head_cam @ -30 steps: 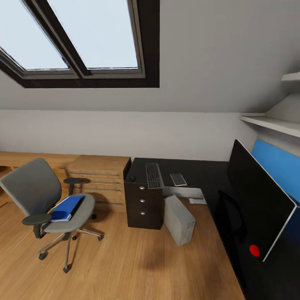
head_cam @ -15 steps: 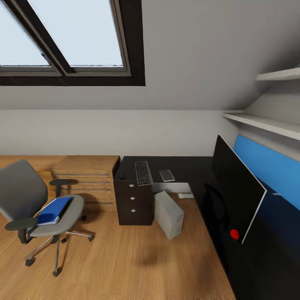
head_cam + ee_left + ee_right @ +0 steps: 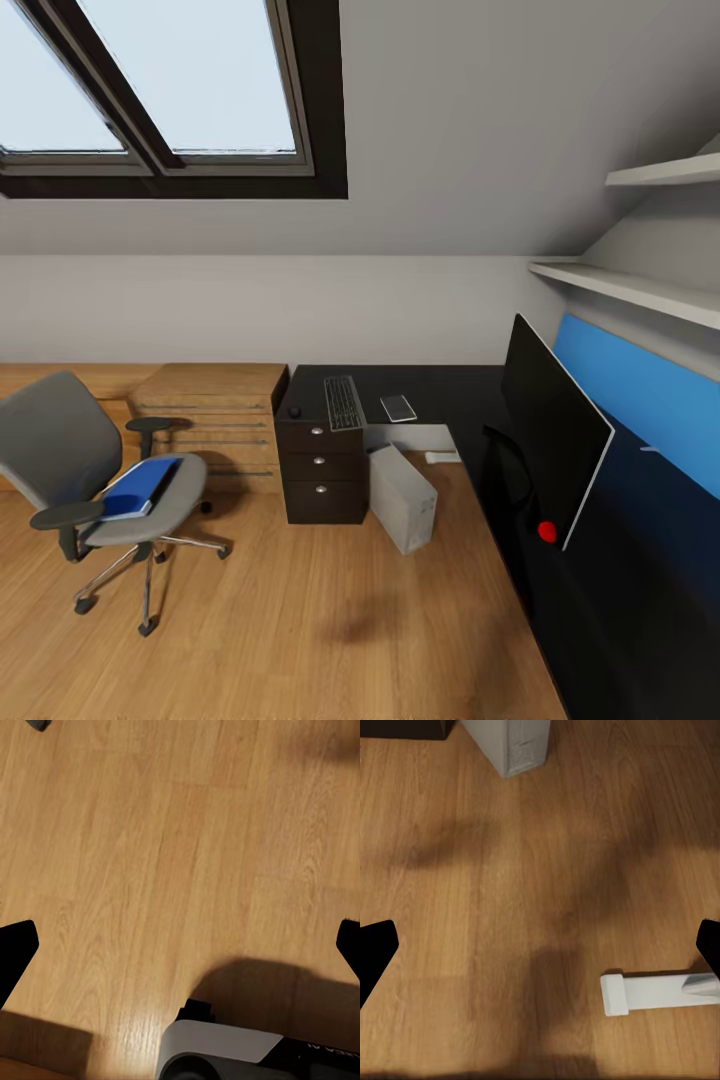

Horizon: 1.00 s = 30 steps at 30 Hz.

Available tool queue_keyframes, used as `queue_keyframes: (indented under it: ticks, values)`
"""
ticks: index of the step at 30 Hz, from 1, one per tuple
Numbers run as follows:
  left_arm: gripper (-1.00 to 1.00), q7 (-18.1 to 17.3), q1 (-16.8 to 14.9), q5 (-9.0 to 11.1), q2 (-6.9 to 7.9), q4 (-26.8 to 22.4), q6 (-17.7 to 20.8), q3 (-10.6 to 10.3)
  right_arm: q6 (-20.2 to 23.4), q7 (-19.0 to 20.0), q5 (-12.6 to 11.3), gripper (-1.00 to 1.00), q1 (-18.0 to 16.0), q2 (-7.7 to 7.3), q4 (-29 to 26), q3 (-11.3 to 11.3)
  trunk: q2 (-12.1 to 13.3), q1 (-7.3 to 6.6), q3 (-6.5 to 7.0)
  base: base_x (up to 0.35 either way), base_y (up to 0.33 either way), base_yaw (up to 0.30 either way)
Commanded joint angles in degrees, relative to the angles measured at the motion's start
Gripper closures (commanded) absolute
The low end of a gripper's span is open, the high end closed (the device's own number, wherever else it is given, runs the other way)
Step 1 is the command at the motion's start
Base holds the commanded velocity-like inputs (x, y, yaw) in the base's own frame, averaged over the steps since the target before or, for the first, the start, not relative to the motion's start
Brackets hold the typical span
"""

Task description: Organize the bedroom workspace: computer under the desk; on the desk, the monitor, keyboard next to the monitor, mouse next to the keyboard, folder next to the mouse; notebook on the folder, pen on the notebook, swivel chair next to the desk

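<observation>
Folder (image 3: 138, 487) lies flat on swivel chair (image 3: 95, 470) seat, well left of bench (image 3: 455, 395), long axis parallel to chair back. Left arm's prob. nearer. Both jaws spread wide, empty, over floor.

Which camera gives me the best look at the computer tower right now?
The head view: the computer stands whole on the floor beside the desk drawers. The right wrist view catches just its lower end.
</observation>
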Motion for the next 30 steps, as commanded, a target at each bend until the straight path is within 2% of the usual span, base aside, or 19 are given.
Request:
queue_keyframes:
  ticks: [1, 7, 10, 12, 15, 22, 23, 27, 28, 30]
  values:
    - [-1.0, 0.3, 0.0, 0.4, 0.01, 0.0, -0.1, -0.5, -0.2, -0.2, -0.4, -1.0, -0.1, 0.01, 0.0, 0.5, -0.1, 0.03, -0.15, -0.009, 0.0, 0.0]
    - [-1.0, 0.3, 0.0, 0.4, 0.01, 0.0, 0.0, -0.5, -0.2, -0.2, -0.4, -1.0, -0.1, -0.02, 0.0, 0.5, -0.1, 0.03, -0.18, -0.004, 0.0, 0.0]
    - [-1.0, 0.2, 0.0, 0.3, -0.03, 0.0, 0.3, -0.5, -0.5, -0.3, -0.4, -1.0, -0.1, 0.79, -2.1, 0.6, -0.1, 0.03, -0.18, 0.0, 0.0, 0.0]
    - [-1.0, 0.0, 0.0, 0.3, -0.05, 0.1, 0.5, -0.6, -0.4, -0.4, -0.5, -1.0, -0.1, 1.34, -5.2, 0.6, -0.1, 0.03, -0.18, 0.0, 0.0, 0.0]
    - [-1.0, 0.0, 0.0, 0.2, -0.07, 0.8, 0.8, -0.6, 1.2, -0.8, -0.4, -1.0, -0.2, 1.75, -12.8, 0.6, -0.1, 0.03, -0.19, 0.0, 0.0, 0.0]
    - [-1.0, 0.2, 0.0, 0.3, 0.0, 1.5, 0.9, -0.6, 16.9, -2.3, -0.5, -1.0, -0.5, 1.85, -29.9, 0.2, -0.1, 0.03, -0.19, 0.0, 0.0, 0.0]
    - [-1.0, 0.3, 0.0, 0.3, 0.01, 1.5, 0.8, -0.6, 22.0, -3.4, -0.5, -1.0, -0.6, 1.79, -35.0, 0.0, -0.1, 0.03, -0.19, 0.0, 0.0, 0.0]
    - [-1.0, 0.4, 0.0, 0.3, 0.01, 1.6, 0.7, -0.5, 30.8, -7.4, -0.7, -1.0, -0.7, 1.72, -44.7, -1.1, -0.1, 0.03, -0.19, 0.0, 0.0, 0.0]
    - [-1.0, 0.5, 0.0, 0.3, 0.06, 1.7, 0.6, -0.5, 34.4, -9.5, -0.8, -1.0, -0.7, 1.71, -49.1, -1.7, -0.1, 0.03, -0.19, 0.0, 0.0, 0.0]
    - [-1.0, 0.5, 0.0, 0.3, 0.19, 1.7, 0.5, -0.4, 37.4, -11.3, -1.0, -1.0, -0.7, 1.7, -53.1, -2.3, -0.1, 0.03, -0.19, 0.0, 0.0, 0.0]
